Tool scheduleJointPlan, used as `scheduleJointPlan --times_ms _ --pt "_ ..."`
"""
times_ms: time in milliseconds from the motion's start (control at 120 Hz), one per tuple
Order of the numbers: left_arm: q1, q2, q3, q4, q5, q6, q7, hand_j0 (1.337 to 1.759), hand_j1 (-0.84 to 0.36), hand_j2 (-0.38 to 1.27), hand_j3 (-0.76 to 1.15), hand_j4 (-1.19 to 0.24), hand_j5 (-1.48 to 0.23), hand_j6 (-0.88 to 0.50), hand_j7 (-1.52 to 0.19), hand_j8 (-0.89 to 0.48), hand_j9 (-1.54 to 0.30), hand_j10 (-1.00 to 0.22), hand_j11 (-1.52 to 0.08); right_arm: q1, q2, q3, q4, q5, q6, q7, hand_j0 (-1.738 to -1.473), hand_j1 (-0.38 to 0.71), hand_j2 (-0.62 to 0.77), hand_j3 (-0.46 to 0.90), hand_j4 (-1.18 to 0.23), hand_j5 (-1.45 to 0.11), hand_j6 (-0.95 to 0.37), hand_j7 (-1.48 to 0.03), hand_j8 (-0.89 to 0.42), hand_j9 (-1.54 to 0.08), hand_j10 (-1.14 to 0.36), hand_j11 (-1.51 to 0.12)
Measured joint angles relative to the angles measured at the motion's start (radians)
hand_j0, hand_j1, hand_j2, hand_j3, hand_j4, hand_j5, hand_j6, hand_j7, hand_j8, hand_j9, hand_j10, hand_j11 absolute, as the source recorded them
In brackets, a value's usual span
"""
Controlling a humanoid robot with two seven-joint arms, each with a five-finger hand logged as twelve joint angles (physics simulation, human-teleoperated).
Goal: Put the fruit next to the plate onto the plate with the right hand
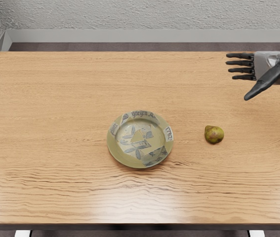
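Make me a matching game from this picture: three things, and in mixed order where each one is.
1 plate
2 fruit
3 right hand

A upper right, fingers spread, holding nothing
B middle of the table, nothing on it
C on the table, right of the plate, not touching it

Pairs: 1-B, 2-C, 3-A

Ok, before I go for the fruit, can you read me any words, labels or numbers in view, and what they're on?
plate, far rim: a band of dark lettering, too blurred to read.
plate, left and right rim: small panels with lettering, also too blurred to read.
fruit, table, right hand: no text, label or number visible.
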Motion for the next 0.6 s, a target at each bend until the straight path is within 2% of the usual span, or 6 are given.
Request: scheduleJointPlan --times_ms 208,275,342,400,508,600 --pt "0.000 0.000 0.000 0.000 0.000 0.000 0.000 1.658 0.35 0.00 0.00 0.00 0.00 0.00 0.00 0.00 0.00 0.00 0.00 0.006 0.009 0.032 0.025 -0.009 0.000 -0.044 -1.658 -0.35 0.00 0.00 0.00 0.00 0.00 0.00 0.00 0.00 0.00 0.00" --pt "-0.001 0.000 0.000 0.000 0.000 0.000 0.000 1.658 0.35 0.00 0.00 0.00 0.00 0.00 0.00 0.00 0.00 0.00 0.00 0.019 -0.040 0.036 0.137 -0.021 0.000 -0.086 -1.658 -0.35 0.00 0.00 0.00 0.00 0.00 0.00 0.00 0.00 0.00 0.00" --pt "-0.001 0.000 0.000 0.000 0.000 0.000 0.000 1.658 0.35 0.00 0.00 0.00 0.00 0.00 0.00 0.00 0.00 0.00 0.00 0.029 -0.113 0.037 0.302 -0.033 -0.069 -0.181 -1.658 -0.35 0.00 0.00 0.00 0.00 0.00 0.00 0.00 0.00 0.00 0.00" --pt "0.000 0.000 0.000 0.000 0.000 0.000 0.000 1.658 0.35 0.00 0.00 0.00 0.00 0.00 0.00 0.00 0.00 0.00 0.00 0.036 -0.145 0.038 0.422 -0.062 -0.215 -0.232 -1.658 -0.35 0.00 0.00 0.00 0.00 0.00 0.00 0.00 0.00 0.00 0.00" --pt "0.000 0.000 0.000 0.000 0.000 0.000 0.000 1.658 0.35 0.00 0.00 0.00 0.00 0.00 0.00 0.00 0.00 0.00 0.00 0.039 -0.155 0.034 0.567 -0.162 -0.519 -0.276 -1.658 -0.35 0.00 0.00 0.00 0.00 0.00 0.00 0.00 0.00 0.00 0.00" --pt "-0.001 0.000 0.000 0.000 0.000 0.000 0.000 1.658 0.35 0.00 0.00 0.00 0.00 0.00 0.00 0.00 0.00 0.00 0.00 0.028 -0.138 0.014 0.636 -0.264 -0.741 -0.290 -1.658 -0.35 0.00 0.00 0.00 0.00 0.00 0.00 0.00 0.00 0.00 0.00"
